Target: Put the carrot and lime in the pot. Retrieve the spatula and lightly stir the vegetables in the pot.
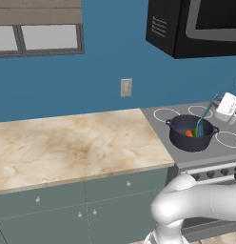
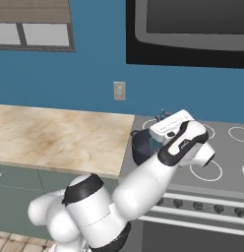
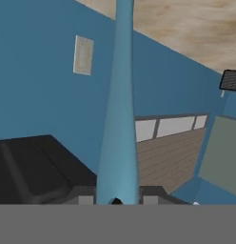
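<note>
The dark grey-blue pot (image 1: 181, 138) stands on the stove's front left burner. Inside it lie the orange carrot (image 1: 188, 133) and, right beside it, a sliver of the green lime (image 1: 194, 133). The light blue spatula (image 1: 205, 116) leans into the pot, head down among the vegetables and handle rising to the upper right. My gripper (image 1: 218, 102) is shut on the top of that handle. In the hand view the spatula handle (image 3: 121, 119) runs up from between my fingertips (image 3: 149, 199). From the right base my arm hides most of the pot (image 2: 140, 145).
The pot sits on a grey stove top (image 1: 160, 125) with ring burners. A marble counter (image 1: 72, 143) stretches to the left. A black microwave (image 1: 196, 26) hangs above the stove. A wall outlet (image 1: 126, 87) is on the blue wall behind.
</note>
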